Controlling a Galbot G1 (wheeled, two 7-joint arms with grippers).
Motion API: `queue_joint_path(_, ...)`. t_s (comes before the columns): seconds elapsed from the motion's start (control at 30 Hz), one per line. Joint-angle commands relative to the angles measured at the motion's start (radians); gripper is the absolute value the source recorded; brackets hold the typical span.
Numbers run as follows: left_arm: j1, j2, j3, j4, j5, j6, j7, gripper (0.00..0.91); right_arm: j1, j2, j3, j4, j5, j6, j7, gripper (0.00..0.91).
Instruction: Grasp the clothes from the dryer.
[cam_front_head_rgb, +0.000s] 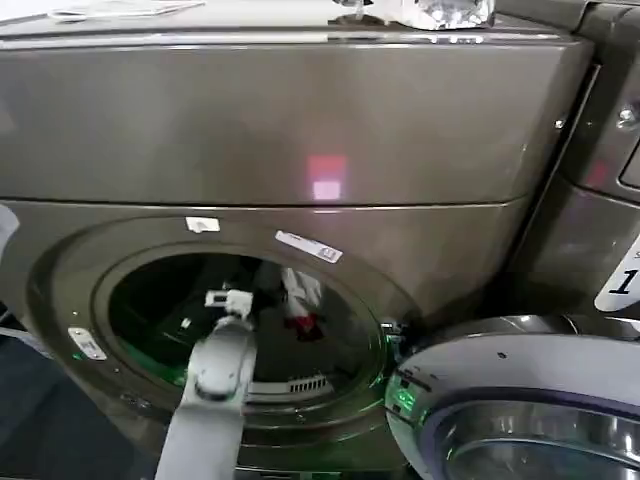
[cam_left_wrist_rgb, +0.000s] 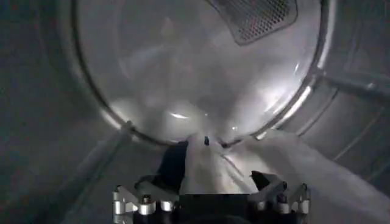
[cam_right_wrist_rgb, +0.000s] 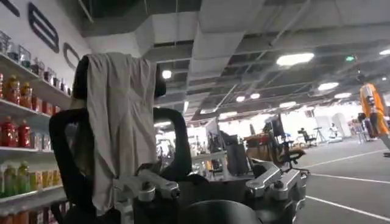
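The dryer (cam_front_head_rgb: 300, 120) is a big bronze-grey front-loader, and its round porthole stands uncovered. Its silver-rimmed glass door (cam_front_head_rgb: 520, 400) is swung out to the right. Deep in the drum lie the clothes (cam_front_head_rgb: 300, 298), white fabric with a small red piece. My left arm reaches through the porthole, with the left gripper (cam_front_head_rgb: 228, 300) inside the drum. In the left wrist view the left gripper (cam_left_wrist_rgb: 210, 182) is open, and a fold of the white clothes (cam_left_wrist_rgb: 204, 167) rises between its spread fingers. More pale fabric trails off to one side. My right gripper (cam_right_wrist_rgb: 210, 176) is open, holds nothing and faces the room.
Another bronze-grey machine (cam_front_head_rgb: 600, 150) stands close on the right. The drum's ribbed wall and a perforated vent (cam_left_wrist_rgb: 256, 18) surround the left gripper. A grey cloth hangs over a black chair (cam_right_wrist_rgb: 122, 122), beside shelves of bottles (cam_right_wrist_rgb: 18, 134).
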Motion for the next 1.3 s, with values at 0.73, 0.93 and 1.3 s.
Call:
queue_joint_path(0.73,-0.131,-0.018,0.057,0.290,-0.002,-0.115,0.181,0.907,0.006,0.003,-0.028,0.027,-0.003,0.004,-0.005,0.907)
queue_joint_path(0.93,-0.149,-0.023,0.056,0.338,-0.027,-0.103,0.172,0.907,0.007,0.000,-0.031,0.025,-0.005,0.005,-0.006,0.907)
queue_joint_path(1.3,-0.147,-0.022,0.035,0.461,-0.058,-0.099,0.150,0.907,0.019,-0.002,-0.045,0.034,-0.006,0.000,-0.008,0.907)
